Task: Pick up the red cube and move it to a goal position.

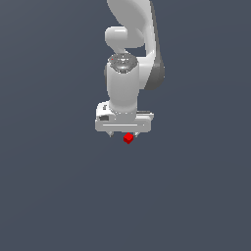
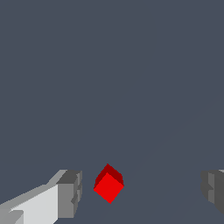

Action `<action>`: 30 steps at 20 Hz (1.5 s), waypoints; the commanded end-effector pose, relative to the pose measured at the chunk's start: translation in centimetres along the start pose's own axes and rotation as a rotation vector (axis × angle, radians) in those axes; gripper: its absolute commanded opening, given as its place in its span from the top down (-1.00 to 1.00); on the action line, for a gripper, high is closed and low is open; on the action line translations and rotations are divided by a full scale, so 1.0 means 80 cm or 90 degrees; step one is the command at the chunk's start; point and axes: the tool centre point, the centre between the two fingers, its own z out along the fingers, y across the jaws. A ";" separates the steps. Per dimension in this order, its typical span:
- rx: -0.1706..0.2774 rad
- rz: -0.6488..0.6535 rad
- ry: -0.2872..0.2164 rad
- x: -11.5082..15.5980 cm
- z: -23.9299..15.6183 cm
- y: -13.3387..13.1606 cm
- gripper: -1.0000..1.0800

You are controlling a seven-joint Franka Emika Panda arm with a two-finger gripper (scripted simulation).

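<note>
Claw over the red cube, grasp not yet made

In the wrist view, going left to right, one grey finger pad (image 2: 70, 194) sits just beside the red cube (image 2: 109, 187), then a wider gap, then the other pad at the edge. The claw (image 1: 124, 135) is spread wide and holds nothing; the cube lies below its fingers, turned cornerwise, on the plain grey tabletop (image 1: 54, 196). By my reading, the approach is not done; turning, lowering, closing, lifting and carrying to the goal remain, and no goal marker shows

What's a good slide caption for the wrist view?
Open gripper above the red cube, which sits nearer one finger.
</note>
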 end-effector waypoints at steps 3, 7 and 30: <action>0.000 0.002 0.000 -0.001 0.001 0.000 -0.92; 0.000 0.017 -0.001 -0.005 0.008 0.000 -0.92; -0.004 0.330 -0.020 -0.094 0.151 -0.015 -0.92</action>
